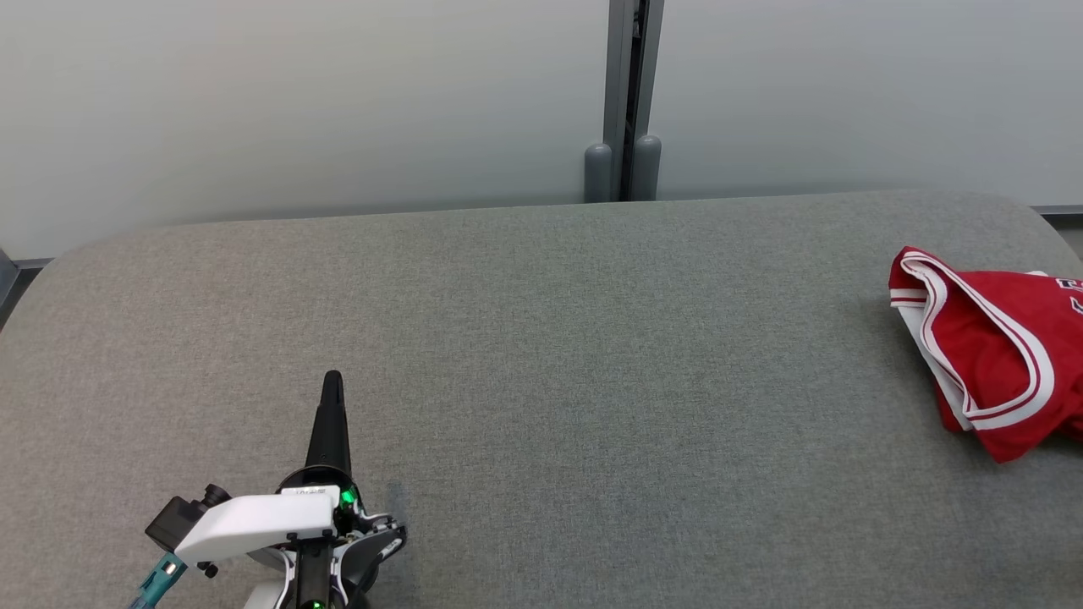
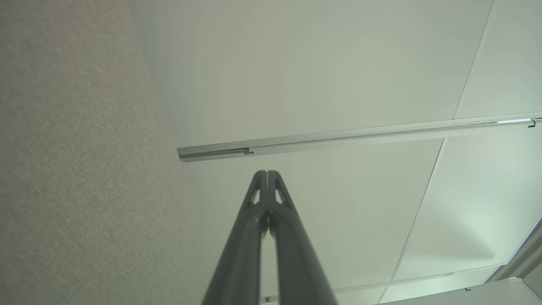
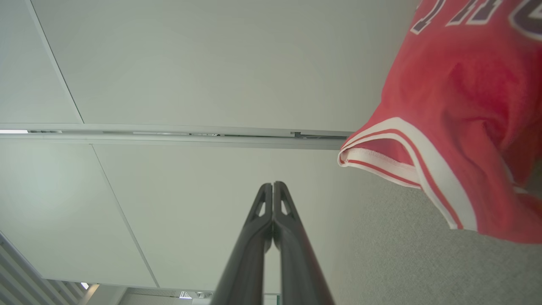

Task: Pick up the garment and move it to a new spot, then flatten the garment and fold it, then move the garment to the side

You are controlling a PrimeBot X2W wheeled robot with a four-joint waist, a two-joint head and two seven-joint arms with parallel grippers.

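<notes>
The garment [image 1: 998,351] is a red jersey with white trim, lying crumpled at the right edge of the grey fabric surface [image 1: 541,355] in the head view. In the right wrist view the garment [image 3: 461,127] bulks at the upper right, off to the side of my right gripper [image 3: 273,184], whose fingers are pressed together with nothing between them. My left gripper [image 1: 332,378] stands over the surface's lower left, far from the garment, fingers closed into one dark point. Its own wrist view shows the left gripper [image 2: 267,172] shut and empty.
A pale wall with a grey vertical post [image 1: 628,101] runs behind the surface. The surface's rounded back edge meets that wall. A broad stretch of grey fabric lies between my left gripper and the garment.
</notes>
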